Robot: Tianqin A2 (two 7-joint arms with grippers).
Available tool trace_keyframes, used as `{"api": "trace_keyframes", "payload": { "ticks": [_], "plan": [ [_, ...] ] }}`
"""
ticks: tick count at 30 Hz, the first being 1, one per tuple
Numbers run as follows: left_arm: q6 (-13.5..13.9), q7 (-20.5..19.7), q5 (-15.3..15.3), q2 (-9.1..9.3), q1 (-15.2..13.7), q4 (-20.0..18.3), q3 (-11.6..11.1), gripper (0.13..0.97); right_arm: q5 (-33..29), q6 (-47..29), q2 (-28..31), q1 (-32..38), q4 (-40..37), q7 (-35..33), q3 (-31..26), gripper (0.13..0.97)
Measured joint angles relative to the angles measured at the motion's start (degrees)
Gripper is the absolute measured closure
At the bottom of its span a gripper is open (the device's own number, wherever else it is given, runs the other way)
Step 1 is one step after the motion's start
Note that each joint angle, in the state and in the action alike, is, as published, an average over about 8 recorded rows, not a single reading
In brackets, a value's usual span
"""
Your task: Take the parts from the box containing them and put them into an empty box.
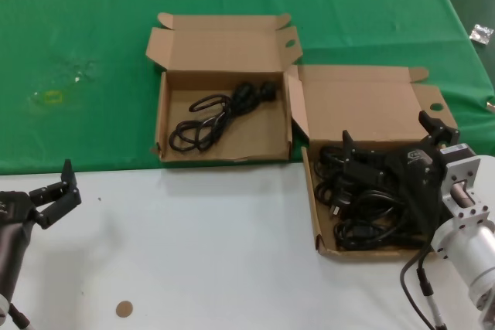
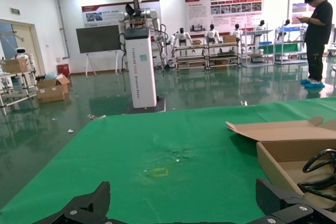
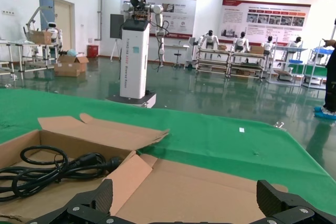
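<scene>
The box containing the parts (image 1: pixel 312 205) lies at the right with its lid open and holds several black power cords (image 1: pixel 363 210). My right gripper (image 1: pixel 390 135) hovers over the back of this box, open and empty; its wrist view (image 3: pixel 186 203) looks across the open lid (image 3: pixel 210 187). The other box (image 1: pixel 163 121), left of it on the green cloth, holds one looped cord (image 1: pixel 220 113), which also shows in the right wrist view (image 3: pixel 47 169). My left gripper (image 1: pixel 58 193) is open and empty over the white table at the near left, far from both boxes.
The green cloth (image 1: pixel 77 36) covers the far half of the table and white surface (image 1: pixel 216 253) the near half. A yellow tape mark (image 1: pixel 52 96) is on the cloth at the left. A small brown disc (image 1: pixel 124 309) lies near the front edge. A person (image 2: pixel 316 35) stands in the hall.
</scene>
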Motion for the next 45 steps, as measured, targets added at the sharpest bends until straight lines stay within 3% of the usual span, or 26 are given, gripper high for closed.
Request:
{"api": "trace_keyframes", "payload": {
  "ticks": [45],
  "plan": [
    [0.0, 0.0, 0.0, 0.00, 0.0, 0.0, 0.0, 0.132, 0.0, 0.0, 0.0, 0.0, 0.0, 0.0, 0.0, 0.129]
  ]
}}
